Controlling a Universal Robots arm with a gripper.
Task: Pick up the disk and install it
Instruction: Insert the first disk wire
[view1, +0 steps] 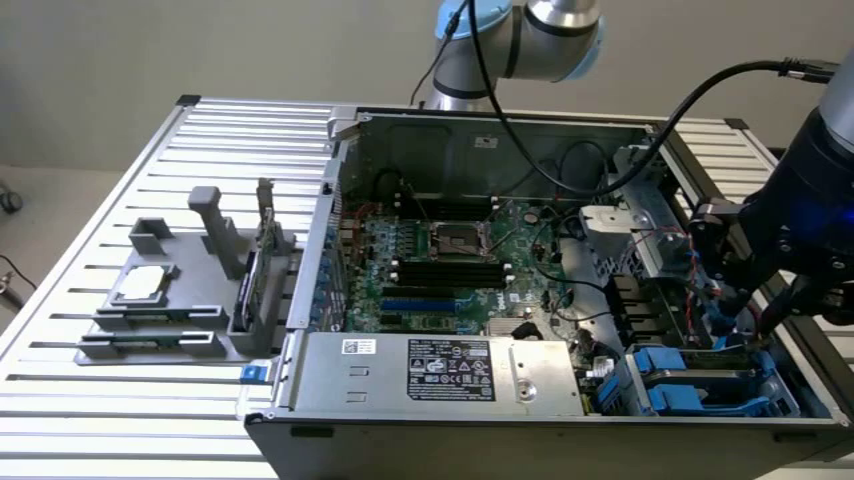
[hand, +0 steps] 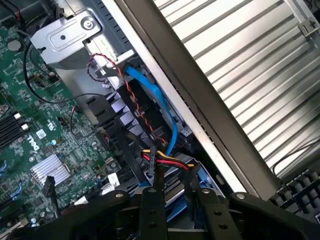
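Note:
In the wrist view my gripper (hand: 175, 206) points down into the drive bay at the case's corner. Its two black fingers (hand: 150, 210) stand a little apart, closed on a grey slab with a blue plastic edge, the disk (hand: 175, 194). Only a narrow strip of the disk shows between them, and its lower part is hidden in the bay. In the exterior view the gripper (view1: 777, 325) hangs over the blue-railed drive bay (view1: 701, 385) at the case's front corner, on that view's right.
A yellow, red and black power lead (hand: 165, 161) and a blue data cable (hand: 160, 100) run right beside the fingers. The case wall (hand: 200, 110) borders the bay. The motherboard (view1: 441, 260) and power supply (view1: 441, 370) fill the case. A grey fixture (view1: 200, 300) with a chip stands on the exterior view's left.

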